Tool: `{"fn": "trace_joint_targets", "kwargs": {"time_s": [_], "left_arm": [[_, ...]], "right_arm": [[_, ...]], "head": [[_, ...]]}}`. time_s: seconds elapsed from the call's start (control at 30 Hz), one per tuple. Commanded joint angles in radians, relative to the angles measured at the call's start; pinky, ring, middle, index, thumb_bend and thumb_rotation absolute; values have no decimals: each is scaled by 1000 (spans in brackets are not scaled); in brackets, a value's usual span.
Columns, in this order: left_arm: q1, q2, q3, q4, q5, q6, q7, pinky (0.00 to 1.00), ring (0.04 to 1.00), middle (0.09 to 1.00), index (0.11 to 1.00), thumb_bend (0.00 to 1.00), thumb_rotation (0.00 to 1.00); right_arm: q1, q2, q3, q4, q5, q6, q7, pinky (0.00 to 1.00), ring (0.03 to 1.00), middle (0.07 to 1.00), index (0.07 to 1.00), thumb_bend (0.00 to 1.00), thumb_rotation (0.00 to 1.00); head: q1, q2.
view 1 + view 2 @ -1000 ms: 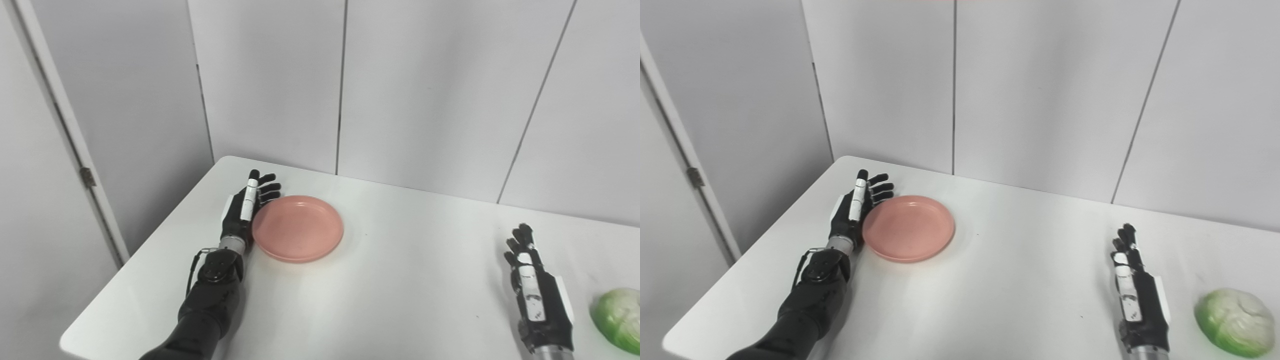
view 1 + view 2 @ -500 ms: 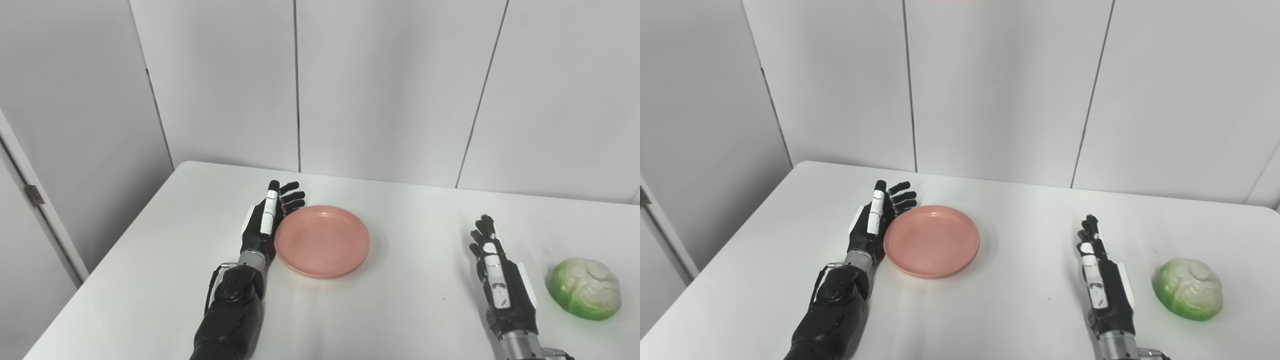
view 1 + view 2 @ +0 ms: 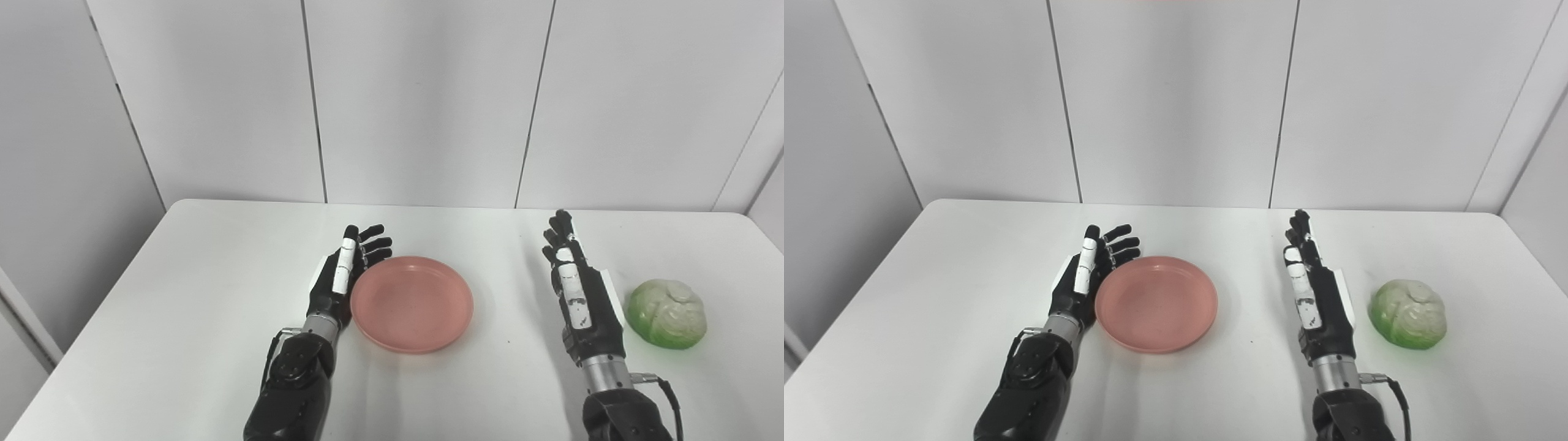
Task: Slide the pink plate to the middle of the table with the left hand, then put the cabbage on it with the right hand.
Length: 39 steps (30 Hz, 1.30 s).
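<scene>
A pink plate (image 3: 411, 304) lies flat on the white table (image 3: 202, 288), a little left of its middle. My left hand (image 3: 343, 275) is open, set on edge with its palm against the plate's left rim. A green cabbage (image 3: 667, 313) sits on the table at the right. My right hand (image 3: 579, 294) is open and empty, standing on edge just left of the cabbage with a small gap between them. The plate (image 3: 1156, 303), the cabbage (image 3: 1407, 313) and both hands also show in the right eye view.
Grey wall panels (image 3: 422, 98) stand right behind the table's far edge. The table's left edge runs diagonally at the left side of the picture.
The camera has swung right, so the whole scene has shifted. My left hand has pushed the plate rightward on the table. My right hand has moved forward, beside the cabbage.
</scene>
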Motion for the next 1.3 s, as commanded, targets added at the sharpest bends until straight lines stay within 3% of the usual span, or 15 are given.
{"fn": "trace_joint_targets", "kwargs": {"time_s": [0.0, 0.07, 0.2, 0.37, 0.4, 0.47, 0.6, 0.7, 0.8, 0.93, 1.27], "left_arm": [[25, -15, -11, -17, 2, 9, -16, 797, 755, 747, 739, 836, 1000], [34, -19, -14, -37, -2, 23, -22, 804, 757, 749, 739, 832, 1000], [44, -37, -16, -60, -5, 35, -25, 771, 750, 744, 731, 822, 1000], [48, -47, -23, -50, 2, 22, -25, 765, 748, 745, 734, 821, 1000], [48, -47, -24, -48, 1, 22, -26, 785, 758, 752, 742, 822, 1000], [49, -46, -25, -44, 4, 19, -23, 796, 764, 755, 746, 826, 1000], [46, -39, -20, -38, -2, 17, -25, 812, 773, 761, 750, 834, 1000], [46, -26, -18, -34, -4, 8, -35, 835, 781, 766, 757, 841, 1000], [44, -12, -15, -23, -10, -6, -56, 835, 794, 777, 768, 837, 1000], [37, 0, -1, -4, -21, -12, -76, 845, 803, 787, 776, 848, 1000], [39, 14, 17, -10, -25, -13, -94, 837, 799, 783, 772, 837, 1000]], "right_arm": [[-34, 4, 3, -56, -15, 0, -10, 1000, 1000, 1000, 1000, 708, 958], [-41, -4, 9, -76, -46, 12, -18, 1000, 1000, 1000, 1000, 721, 961], [-75, -81, 23, -148, -162, 107, -7, 999, 1000, 1000, 1000, 739, 815], [-90, -232, 42, -239, -318, 252, 55, 944, 987, 999, 1000, 731, 742], [-91, -268, 39, -251, -349, 274, 64, 919, 969, 979, 983, 787, 684], [-94, -334, 40, -267, -421, 319, 81, 879, 957, 972, 972, 848, 682], [-104, -456, 49, -269, -511, 369, 139, 781, 914, 958, 953, 895, 623], [-113, -518, 67, -239, -563, 377, 170, 763, 914, 959, 942, 919, 553], [-126, -565, 94, -210, -628, 389, 199, 787, 927, 952, 938, 953, 532], [-144, -607, 129, -162, -710, 403, 238, 919, 947, 948, 948, 998, 533], [-151, -622, 164, -48, -801, 375, 247, 946, 918, 925, 941, 1000, 492]], "head": [[-42, 3], [-78, 5], [-133, 10], [-215, 4], [-219, 4], [-237, 2], [-286, -3], [-317, -7], [-350, -12], [-384, -20], [-405, -21]]}}
